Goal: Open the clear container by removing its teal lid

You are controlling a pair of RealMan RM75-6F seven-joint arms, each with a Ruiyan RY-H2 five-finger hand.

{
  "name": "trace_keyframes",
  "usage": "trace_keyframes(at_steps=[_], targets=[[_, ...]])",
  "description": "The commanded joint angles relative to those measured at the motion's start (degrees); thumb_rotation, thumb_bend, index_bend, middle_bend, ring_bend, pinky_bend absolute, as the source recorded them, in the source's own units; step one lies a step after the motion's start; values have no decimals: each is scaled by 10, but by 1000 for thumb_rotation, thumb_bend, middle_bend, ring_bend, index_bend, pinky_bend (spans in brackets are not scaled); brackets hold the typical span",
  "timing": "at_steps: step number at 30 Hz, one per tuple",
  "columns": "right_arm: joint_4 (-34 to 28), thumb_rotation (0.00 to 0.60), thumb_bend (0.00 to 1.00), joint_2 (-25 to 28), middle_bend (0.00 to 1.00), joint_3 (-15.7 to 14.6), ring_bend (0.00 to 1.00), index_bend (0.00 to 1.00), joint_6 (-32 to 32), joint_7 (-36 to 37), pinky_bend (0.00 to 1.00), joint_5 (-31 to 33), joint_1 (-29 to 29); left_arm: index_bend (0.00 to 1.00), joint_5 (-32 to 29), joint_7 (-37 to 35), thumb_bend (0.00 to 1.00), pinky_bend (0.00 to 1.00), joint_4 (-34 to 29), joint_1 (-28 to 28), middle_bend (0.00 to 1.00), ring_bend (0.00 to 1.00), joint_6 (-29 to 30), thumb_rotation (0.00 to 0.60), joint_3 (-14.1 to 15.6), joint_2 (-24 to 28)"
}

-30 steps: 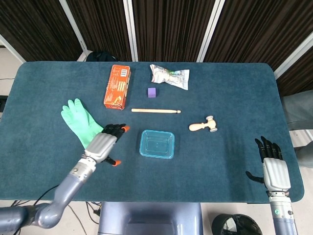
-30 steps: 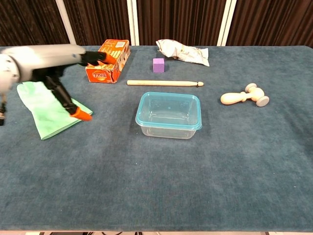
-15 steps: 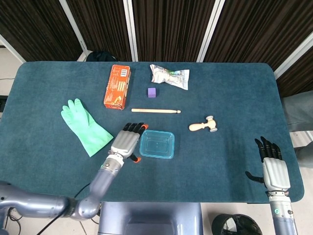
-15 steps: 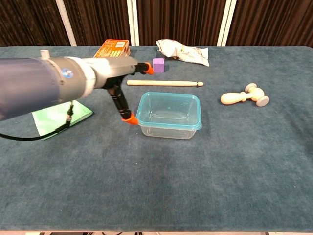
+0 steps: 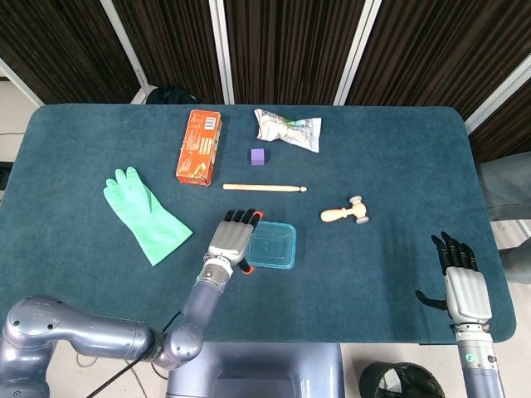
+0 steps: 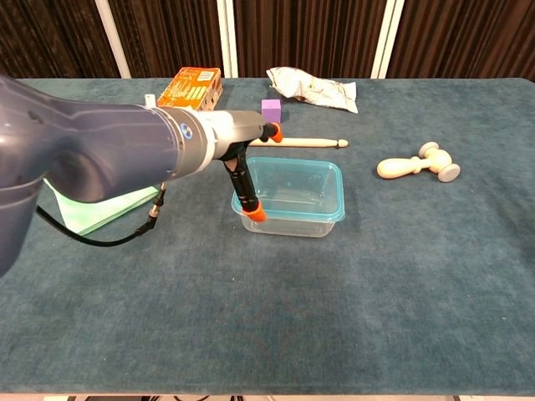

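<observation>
The left hand has slid onto the clear container's left edge, fingers spread; the light, slippery teal lid probably lifts best by its rim.

Silver-grey arms, black cable — left hand black fingers, orange tips.

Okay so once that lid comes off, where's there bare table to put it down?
The widest bare stretch is the near table in front of the container, and right of it below the mallet. The far side is crowded: box, cube, stick, packet. The glove fills the left.
</observation>
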Motion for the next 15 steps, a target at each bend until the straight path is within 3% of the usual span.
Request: trace_keyframes(at_steps=[1, 11, 15], targets=[[0, 600, 191, 0, 0, 1, 0, 0, -1, 1, 0, 2, 0, 0, -8, 3, 0, 0, 6, -9, 0, 0, -1, 600, -3, -7], [-3, 600, 191, 1, 0, 1, 0, 0, -2, 2, 0, 5, 0, 0, -31, 5, 0, 1, 38, -29, 0, 0, -6, 600, -8, -24], [-4, 600, 190, 1, 0, 1, 0, 0, -4, 3, 0, 6, 0, 0, -36, 8, 0, 56, 61, -41, 0, 0, -13, 600, -12, -35]])
